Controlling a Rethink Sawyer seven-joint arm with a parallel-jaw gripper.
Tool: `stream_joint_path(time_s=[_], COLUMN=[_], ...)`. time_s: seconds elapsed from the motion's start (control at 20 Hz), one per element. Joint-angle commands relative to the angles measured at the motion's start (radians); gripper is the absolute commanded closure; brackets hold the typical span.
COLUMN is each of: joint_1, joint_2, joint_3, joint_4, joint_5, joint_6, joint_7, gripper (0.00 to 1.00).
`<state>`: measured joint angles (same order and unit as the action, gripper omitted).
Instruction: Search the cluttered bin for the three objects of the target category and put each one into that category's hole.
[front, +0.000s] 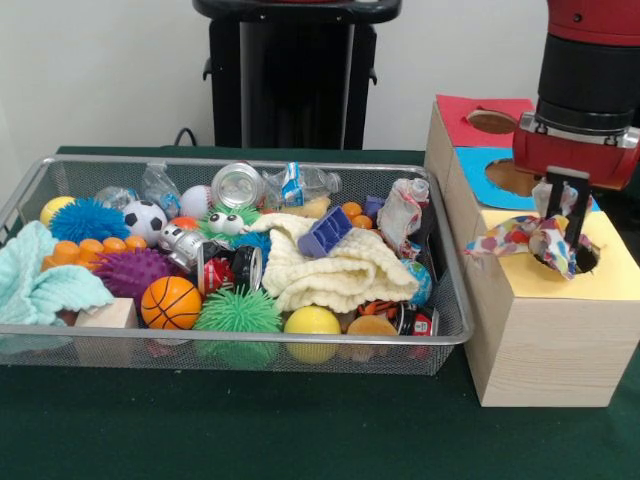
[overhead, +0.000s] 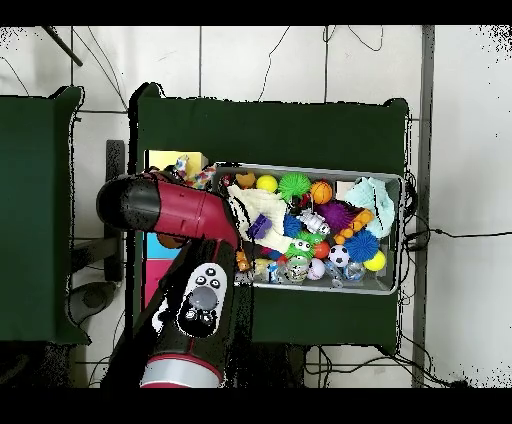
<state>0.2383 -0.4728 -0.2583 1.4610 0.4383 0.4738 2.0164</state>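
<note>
The wire mesh bin holds many toys; it also shows in the overhead view. My gripper hangs over the round hole in the yellow-topped box. It is shut on a white spotted fabric piece, which drapes across the hole's left edge and over the box top. A second spotted fabric piece stands bunched at the bin's right end. I see no third piece. In the overhead view my arm hides the gripper; the fabric shows beside the yellow top.
A cream knitted cloth lies in the bin's middle and a mint fluffy towel at its left end. Balls, cans and bottles fill the rest. The blue-topped hole and red-topped hole lie behind the yellow one.
</note>
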Motion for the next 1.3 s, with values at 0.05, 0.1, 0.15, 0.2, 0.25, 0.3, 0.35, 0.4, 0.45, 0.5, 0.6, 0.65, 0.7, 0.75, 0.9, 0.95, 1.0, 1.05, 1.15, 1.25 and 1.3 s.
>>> stream_joint_path(time_s=[0.05, 0.1, 0.15, 0.2, 0.25, 0.3, 0.35, 0.4, 0.45, 0.5, 0.6, 0.65, 0.7, 0.75, 0.9, 0.95, 1.0, 1.05, 1.15, 1.25, 1.3], joint_1=[0.032, 0.035, 0.038, 0.041, 0.045, 0.04, 0.034, 0.02, 0.008, -0.001, -0.004, 0.003, 0.007, 0.014, 0.025, 0.027, 0.025, 0.025, 0.035, 0.036, 0.036], joint_2=[0.022, 0.022, 0.025, 0.027, 0.034, 0.039, 0.045, 0.053, 0.062, 0.07, 0.078, 0.08, 0.079, 0.078, 0.07, 0.069, 0.07, 0.066, 0.065, 0.057, 0.057], joint_3=[0.045, 0.043, 0.038, 0.033, 0.023, 0.021, 0.02, 0.025, 0.028, 0.031, 0.022, 0.007, 0.002, -0.009, -0.022, -0.024, -0.025, -0.024, -0.039, -0.039, -0.04], joint_4=[0.1, 0.099, 0.092, 0.084, 0.068, 0.053, 0.038, 0.023, 0.008, -0.001, -0.015, -0.022, -0.02, -0.021, -0.022, -0.024, -0.03, -0.029, -0.037, -0.035, -0.039], joint_5=[0.03, 0.031, 0.03, 0.03, 0.024, 0.023, 0.021, 0.015, 0.012, 0.011, 0.006, 0.0, -0.001, -0.003, -0.004, -0.004, -0.005, -0.003, -0.008, -0.009, -0.009], joint_6=[0.013, 0.011, 0.015, 0.018, 0.013, 0.002, -0.009, -0.026, -0.027, -0.031, -0.026, -0.017, -0.012, -0.007, 0.009, 0.013, 0.017, 0.018, 0.008, 0.011, 0.015], joint_7=[0.26, 0.262, 0.262, 0.262, 0.257, 0.249, 0.242, 0.222, 0.208, 0.2, 0.195, 0.198, 0.201, 0.205, 0.214, 0.214, 0.211, 0.212, 0.215, 0.212, 0.208], gripper=[1.0, 1.0, 1.0, 1.0, 1.0, 1.0, 1.0, 1.0, 1.0, 1.0, 1.0, 1.0, 1.0, 1.0, 1.0, 1.0, 1.0, 1.0, 1.0, 1.0, 0.0])
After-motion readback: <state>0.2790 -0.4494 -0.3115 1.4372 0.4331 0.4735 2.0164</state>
